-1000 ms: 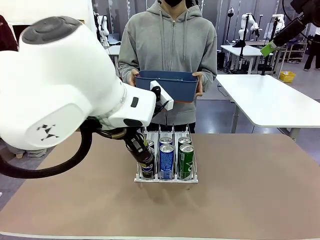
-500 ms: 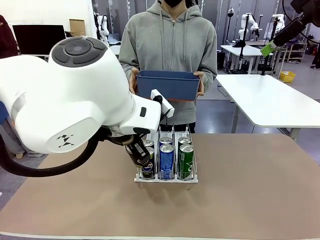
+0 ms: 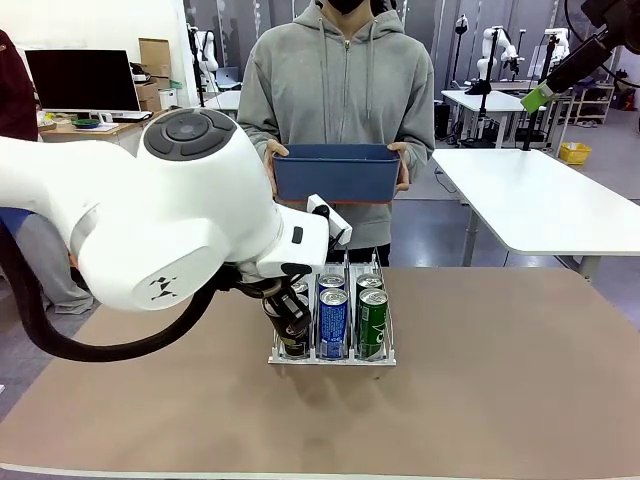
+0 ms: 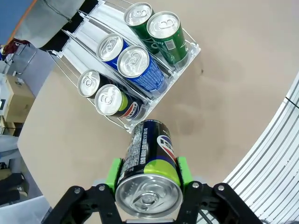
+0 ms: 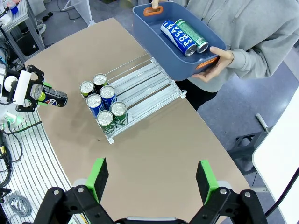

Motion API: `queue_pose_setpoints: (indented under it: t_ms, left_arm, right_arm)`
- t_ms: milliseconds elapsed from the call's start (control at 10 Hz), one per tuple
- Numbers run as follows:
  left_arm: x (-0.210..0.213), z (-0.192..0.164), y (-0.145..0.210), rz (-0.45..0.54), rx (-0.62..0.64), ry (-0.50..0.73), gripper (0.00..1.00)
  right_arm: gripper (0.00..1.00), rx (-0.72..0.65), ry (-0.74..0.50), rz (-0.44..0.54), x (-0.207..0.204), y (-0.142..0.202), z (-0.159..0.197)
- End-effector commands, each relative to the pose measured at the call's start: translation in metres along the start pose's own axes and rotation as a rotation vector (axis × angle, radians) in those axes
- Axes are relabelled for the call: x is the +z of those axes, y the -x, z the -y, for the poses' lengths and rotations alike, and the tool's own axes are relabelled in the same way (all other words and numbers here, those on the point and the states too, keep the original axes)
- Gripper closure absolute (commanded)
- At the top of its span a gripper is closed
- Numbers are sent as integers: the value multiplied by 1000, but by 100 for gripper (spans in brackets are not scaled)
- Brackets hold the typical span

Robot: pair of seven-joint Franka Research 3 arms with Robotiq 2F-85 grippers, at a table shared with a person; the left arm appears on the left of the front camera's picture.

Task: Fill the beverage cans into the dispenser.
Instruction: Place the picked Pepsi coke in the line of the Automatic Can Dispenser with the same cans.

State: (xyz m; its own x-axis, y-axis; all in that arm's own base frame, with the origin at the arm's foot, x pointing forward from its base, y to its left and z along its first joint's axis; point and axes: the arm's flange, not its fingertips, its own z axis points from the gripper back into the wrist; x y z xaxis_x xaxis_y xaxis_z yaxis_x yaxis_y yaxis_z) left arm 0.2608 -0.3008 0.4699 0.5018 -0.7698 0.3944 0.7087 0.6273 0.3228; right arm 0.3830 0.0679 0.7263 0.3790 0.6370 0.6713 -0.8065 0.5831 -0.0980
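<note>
left jaws are clamping a black Pepsi can [image 4: 148, 168] by its body, green pads [image 4: 113, 173] pressing on either side, silver top facing my wrist camera

the can is mostly upright but tilted in the grip, hanging above the worktop [image 3: 500, 380], base pointing toward the dispenser [image 4: 192, 46]

it's sitting just off the rack's near corner on the black-can lane side, not touching the rack or anything in it

dispenser is standing mid-worktop holding six upright cans, two per lane, all bunched at my end: black pair [image 4: 107, 100] in one outer lane, blue pair [image 4: 133, 63] in the middle, green pair [image 4: 163, 28] in the other outer lane; each pair is touching front to back

right jaws are spread wide and gripping nothing, green pads well apart, hovering high over the worktop and looking down on the dispenser from my side

person [image 3: 340, 80] is standing at the far side, holding a blue tub [image 3: 335, 172] in both hands [image 3: 400, 160] above the worktop's far edge

two more cans are lying in the tub side by side, a blue can [image 5: 176, 37] with white lettering and a green can [image 5: 194, 37]; can't tell from here whether they are touching
</note>
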Motion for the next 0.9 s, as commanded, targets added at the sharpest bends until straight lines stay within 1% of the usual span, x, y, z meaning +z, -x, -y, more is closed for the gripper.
queue_pose_setpoints:
  t_ms: [0,100,200,400,500,600,800]
  left_arm:
    - [-22,-2,19,8,3,-9,99]
    - [-24,-3,19,2,-19,10,99]
    - [-9,0,0,-12,1,9,99]
    - [-9,0,0,-12,1,9,99]
    - [-18,0,0,-25,-1,21,42]
    - [-26,0,-2,-37,0,5,42]
    - [-35,-5,-9,-62,-1,14,42]
  right_arm:
    - [0,2,-10,6,1,1,0]
    - [0,2,-10,6,1,1,0]
    - [0,2,-10,6,1,1,0]
    - [0,2,-10,6,1,1,0]
    - [0,2,-10,6,1,1,0]
    - [0,2,-10,6,1,1,0]
    - [0,2,-10,6,1,1,0]
